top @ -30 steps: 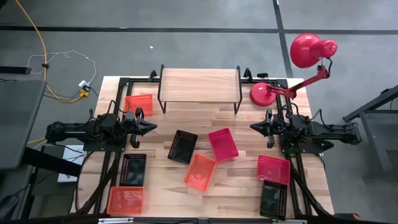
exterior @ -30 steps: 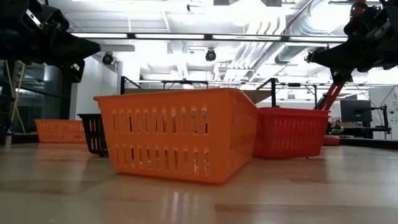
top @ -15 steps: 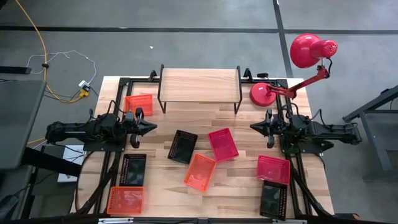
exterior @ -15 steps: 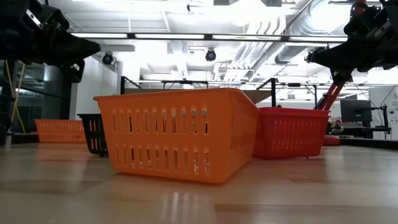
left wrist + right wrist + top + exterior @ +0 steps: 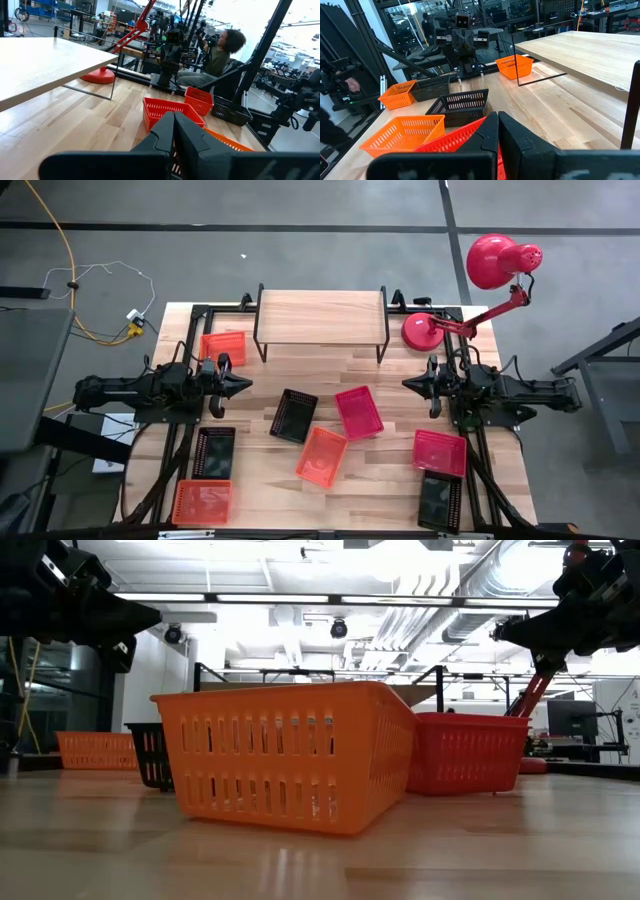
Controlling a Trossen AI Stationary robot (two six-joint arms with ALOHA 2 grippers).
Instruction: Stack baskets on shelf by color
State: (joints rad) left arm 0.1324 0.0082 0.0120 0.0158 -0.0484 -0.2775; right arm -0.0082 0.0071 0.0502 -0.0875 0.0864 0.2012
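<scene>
The shelf (image 5: 320, 315), a light-wood top on thin black legs, stands at the table's far middle with nothing on it. Several baskets rest on their bottoms on the table. An orange one (image 5: 223, 346) is by the shelf's left leg. A black one (image 5: 293, 416), a pinkish red one (image 5: 359, 412) and an orange one (image 5: 321, 456) lie mid-table. A black one (image 5: 213, 452) and an orange one (image 5: 202, 502) are near left. A red one (image 5: 439, 452) and a black one (image 5: 440, 500) are near right. My left gripper (image 5: 245, 385) and right gripper (image 5: 408, 384) hover level above the table, shut and empty.
A red desk lamp (image 5: 500, 265) stands on its base (image 5: 420, 330) at the far right corner, beside the shelf. A person (image 5: 220, 50) sits beyond the table's right side. Bare wood lies between the shelf and the middle baskets.
</scene>
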